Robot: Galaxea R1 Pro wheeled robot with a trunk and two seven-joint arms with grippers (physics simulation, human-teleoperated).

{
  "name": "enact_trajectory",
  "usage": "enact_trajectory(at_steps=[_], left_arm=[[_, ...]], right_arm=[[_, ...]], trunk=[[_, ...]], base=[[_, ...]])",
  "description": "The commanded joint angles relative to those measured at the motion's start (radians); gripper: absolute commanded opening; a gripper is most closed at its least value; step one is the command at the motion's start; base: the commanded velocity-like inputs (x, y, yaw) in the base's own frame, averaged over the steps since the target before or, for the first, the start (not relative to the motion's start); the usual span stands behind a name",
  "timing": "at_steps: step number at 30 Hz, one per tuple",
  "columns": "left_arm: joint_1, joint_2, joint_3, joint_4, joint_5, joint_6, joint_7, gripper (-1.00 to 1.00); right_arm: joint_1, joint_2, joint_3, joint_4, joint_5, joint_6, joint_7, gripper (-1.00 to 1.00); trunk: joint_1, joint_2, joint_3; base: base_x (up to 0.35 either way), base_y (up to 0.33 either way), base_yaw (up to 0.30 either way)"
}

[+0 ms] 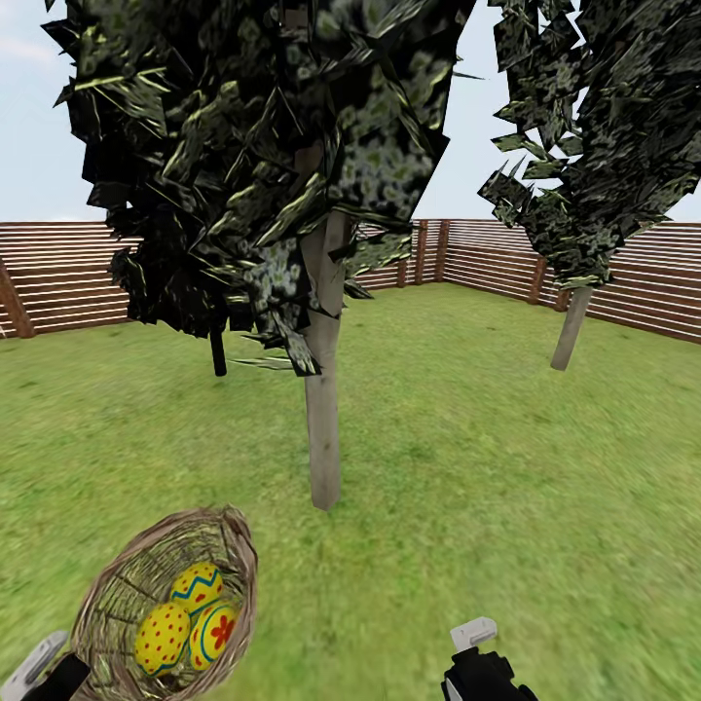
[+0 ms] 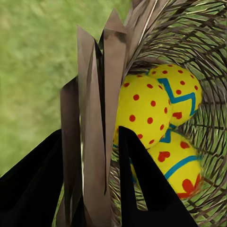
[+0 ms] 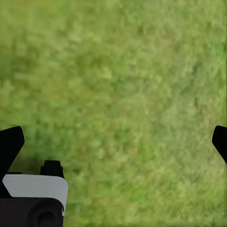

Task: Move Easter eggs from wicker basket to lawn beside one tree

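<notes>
My left gripper (image 2: 90, 179) is clamped on the rim of the wicker basket (image 1: 117, 594): in the left wrist view my two dark fingers (image 2: 142, 184) stand on either side of the flat brown strips of the rim, pressed against them. In the head view the basket sits at the lower left of the frame, tilted so its open mouth faces the camera, with part of my left arm at the very corner beside it.

All three Easter eggs lie inside the basket, touching one another. One is yellow with red dots (image 1: 162, 638), one is yellow with a blue zigzag (image 1: 198, 587), and one carries a red flower mark between blue bands (image 1: 214, 633). I can read no writing or label on any of them, only painted patterns.

My right gripper (image 3: 113, 142) hangs spread apart over bare lawn (image 3: 118, 85), its dark fingertips at the two side edges of the right wrist view with nothing between them. In the head view it shows at the bottom edge, right of centre.

A tree with a pale trunk (image 1: 324, 419) rises from the grass in the middle of the frame, near the basket. A second tree (image 1: 571, 326) stands further off at the right, before the slatted wooden fence (image 1: 58, 277).
</notes>
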Motion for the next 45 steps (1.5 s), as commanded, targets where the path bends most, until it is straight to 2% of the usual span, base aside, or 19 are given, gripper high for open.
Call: enact_trajectory(at_steps=[1, 9, 11, 12, 14, 15, 16, 17, 19, 20, 21, 22, 23, 25, 27, 31, 32, 36, 45], left_arm=[[-0.001, 0.0, 0.012, -0.001, 0.013, 0.005, -0.004, -1.0], [-0.001, 0.0, 0.012, -0.001, 0.009, 0.005, -0.005, -1.0], [-0.001, 0.0, 0.012, -0.002, -0.009, 0.005, -0.007, -1.0], [-0.001, -0.003, 0.012, -0.003, -0.039, 0.005, -0.007, -1.0], [-0.001, -0.032, 0.012, -0.008, -0.102, 0.006, -0.003, -1.0], [-0.001, -0.044, 0.012, -0.012, -0.122, 0.007, -0.001, -1.0], [-0.002, -0.056, 0.011, -0.013, -0.128, 0.008, 0.0, -1.0], [-0.002, -0.061, 0.011, -0.017, -0.14, 0.024, -0.001, -1.0], [-0.003, -0.07, 0.011, -0.086, -0.218, 0.14, -0.002, -1.0], [-0.003, -0.073, 0.012, -0.127, -0.248, 0.19, -0.006, -1.0], [-0.003, -0.075, 0.011, -0.142, -0.257, 0.206, -0.011, -1.0], [-0.003, -0.081, 0.01, -0.155, -0.261, 0.21, -0.027, -1.0], [-0.003, -0.088, 0.009, -0.169, -0.274, 0.21, -0.045, -1.0], [-0.003, -0.097, 0.011, -0.202, -0.33, 0.2, -0.051, -1.0], [-0.002, -0.109, 0.012, -0.177, -0.351, 0.152, -0.053, -1.0], [-0.002, -0.107, 0.012, -0.169, -0.355, 0.141, -0.052, -1.0], [-0.002, -0.106, 0.013, -0.171, -0.355, 0.14, -0.051, -1.0], [-0.002, -0.11, 0.012, -0.228, -0.355, 0.137, -0.049, -1.0], [-0.002, -0.116, 0.022, -0.228, -0.351, 0.143, -0.045, -1.0]], right_arm=[[-0.001, 0.0, 0.005, -0.001, 0.008, 0.009, -0.001, 1.0], [-0.001, -0.006, 0.002, -0.002, 0.005, 0.009, -0.001, 1.0], [-0.001, -0.017, -0.007, -0.015, -0.005, 0.01, 0.011, 1.0], [-0.001, -0.052, -0.02, -0.067, -0.013, 0.014, 0.059, 1.0], [-0.002, -0.133, -0.086, -0.191, -0.068, 0.028, 0.18, 1.0], [-0.002, -0.174, -0.11, -0.309, -0.089, 0.068, 0.208, 1.0], [-0.002, -0.203, -0.128, -0.391, -0.11, 0.112, 0.227, 1.0], [-0.001, -0.224, -0.145, -0.445, -0.155, 0.134, 0.276, 1.0], [-0.001, -0.244, -0.155, -0.467, -0.177, 0.141, 0.306, 1.0], [-0.002, -0.279, -0.157, -0.47, -0.183, 0.145, 0.309, 1.0], [-0.002, -0.314, -0.156, -0.473, -0.19, 0.147, 0.31, 1.0], [-0.002, -0.332, -0.158, -0.479, -0.193, 0.148, 0.31, 1.0], [-0.002, -0.334, -0.158, -0.486, -0.193, 0.148, 0.31, 1.0], [-0.002, -0.328, -0.157, -0.488, -0.191, 0.145, 0.311, 1.0], [-0.002, -0.326, -0.156, -0.484, -0.19, 0.139, 0.311, 1.0], [-0.002, -0.318, -0.153, -0.481, -0.193, 0.138, 0.311, 1.0], [-0.002, -0.307, -0.152, -0.481, -0.188, 0.138, 0.31, 1.0], [-0.002, -0.285, -0.147, -0.48, -0.181, 0.138, 0.309, 1.0], [-0.002, -0.248, -0.143, -0.477, -0.177, 0.137, 0.308, 1.0]], trunk=[[0.004, -0.009, -0.005], [0.035, -0.065, -0.03], [0.043, -0.079, -0.037], [0.047, -0.086, -0.04], [0.054, -0.1, -0.046], [0.058, -0.107, -0.049], [0.062, -0.114, -0.052], [0.066, -0.121, -0.055], [0.073, -0.135, -0.062], [0.077, -0.142, -0.065], [0.081, -0.149, -0.068], [0.085, -0.156, -0.071], [0.089, -0.163, -0.074], [0.096, -0.177, -0.081], [0.104, -0.191, -0.087], [0.119, -0.219, -0.099], [0.123, -0.226, -0.102], [0.123, -0.226, -0.102], [0.123, -0.226, -0.102]], base=[[0.0, 0.0, 0.0], [0.0, 0.0, 0.0], [0.0, 0.0, 0.0], [0.0, 0.0, 0.0], [0.0, 0.0, 0.0], [0.0, 0.0, 0.0], [0.0, 0.0, 0.0], [0.0, 0.0, 0.0], [0.0, 0.0, 0.0], [0.0, 0.0, 0.0], [0.0, 0.0, 0.0], [0.0, 0.0, 0.0], [0.0, 0.0, 0.0], [0.0, 0.0, 0.0], [0.0, 0.0, 0.0], [0.0, 0.0, 0.0], [0.0, 0.0, 0.0], [0.0, 0.0, 0.0], [0.0, 0.0, 0.0]])
